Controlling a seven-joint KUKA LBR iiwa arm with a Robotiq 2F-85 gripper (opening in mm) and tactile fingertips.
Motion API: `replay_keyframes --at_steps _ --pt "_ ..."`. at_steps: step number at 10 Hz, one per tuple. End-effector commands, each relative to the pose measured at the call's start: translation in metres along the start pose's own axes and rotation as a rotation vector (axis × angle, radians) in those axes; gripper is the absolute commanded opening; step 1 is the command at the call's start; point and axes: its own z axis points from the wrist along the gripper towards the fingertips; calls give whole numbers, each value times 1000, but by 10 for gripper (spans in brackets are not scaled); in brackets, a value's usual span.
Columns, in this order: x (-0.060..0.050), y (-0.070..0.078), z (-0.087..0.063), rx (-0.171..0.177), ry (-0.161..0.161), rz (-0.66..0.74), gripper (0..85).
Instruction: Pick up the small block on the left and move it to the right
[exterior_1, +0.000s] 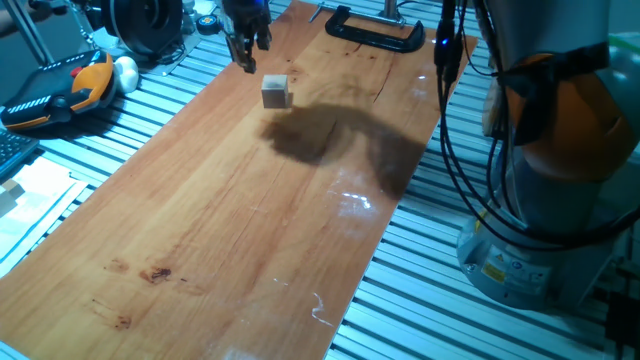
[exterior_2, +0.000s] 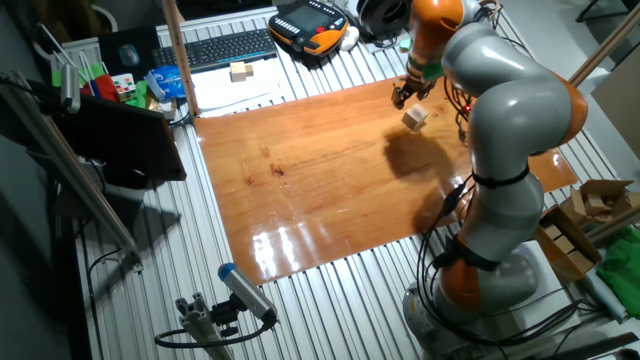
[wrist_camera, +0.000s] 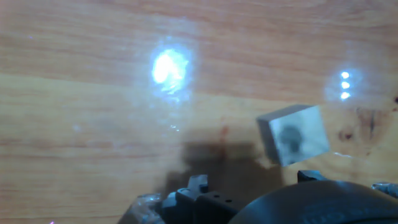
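Observation:
The small block (exterior_1: 276, 92) is a pale wooden cube lying on the wooden tabletop (exterior_1: 230, 230) near its far end. It also shows in the other fixed view (exterior_2: 415, 118) and, tilted, at the right of the hand view (wrist_camera: 293, 134). My gripper (exterior_1: 250, 52) hangs well above the table beside the block, a little further back, and also shows in the other fixed view (exterior_2: 404, 93). Its fingers look apart and hold nothing. The block is not between them. In the hand view only dark hand parts show at the bottom edge.
A black clamp (exterior_1: 375, 30) lies at the far end of the board. An orange and black pendant (exterior_1: 60, 85) sits on the slatted bench to the left. The arm's base (exterior_1: 540, 220) and cables (exterior_1: 450, 110) stand at the right. A keyboard (exterior_2: 215, 48) and more wooden blocks (exterior_2: 240, 71) lie beyond the board.

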Motion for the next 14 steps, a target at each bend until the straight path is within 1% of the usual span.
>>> replay_keyframes --at_steps 1,2,3,4,5,6,7,8,10,11,12,14 --pt "3 -39 7 5 -2 -3 730" --pt "2 -43 10 -5 3 -1 737" --pt "1 -46 12 9 5 -1 743" --pt "-2 -48 16 -2 5 -4 747" --pt "-3 -48 21 -3 2 -15 747" --pt "-5 -49 28 -3 0 -56 747" --pt "-5 -50 34 -25 2 -78 747" --pt "-6 -49 37 -30 2 -113 750" --pt "-6 -49 43 -2 16 -155 817" --pt "-5 -50 47 -2 18 -156 840" --pt "-5 -53 53 -1 5 -158 850" --pt "-5 -54 59 7 10 -142 850"
